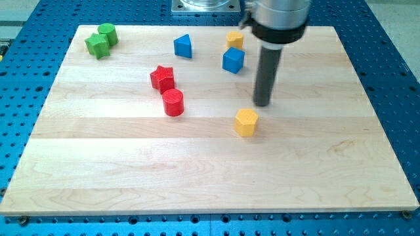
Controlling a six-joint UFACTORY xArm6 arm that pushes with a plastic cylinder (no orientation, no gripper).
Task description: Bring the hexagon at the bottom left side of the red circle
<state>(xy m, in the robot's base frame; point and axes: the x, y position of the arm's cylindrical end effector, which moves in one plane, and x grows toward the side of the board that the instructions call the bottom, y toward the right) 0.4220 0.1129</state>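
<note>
A yellow hexagon block [246, 122] lies near the board's middle. A red circle block [173, 103] lies to its left, slightly higher in the view. My tip [262, 104] rests on the board just above and to the right of the yellow hexagon, a small gap apart from it. The red circle is well to the left of my tip.
A red star [162, 78] touches the red circle's upper left. A blue cube [233, 59], a yellow block [235, 39] and a blue triangle [183, 46] lie near the top. A green circle [107, 33] and a green star [97, 46] sit at the top left corner.
</note>
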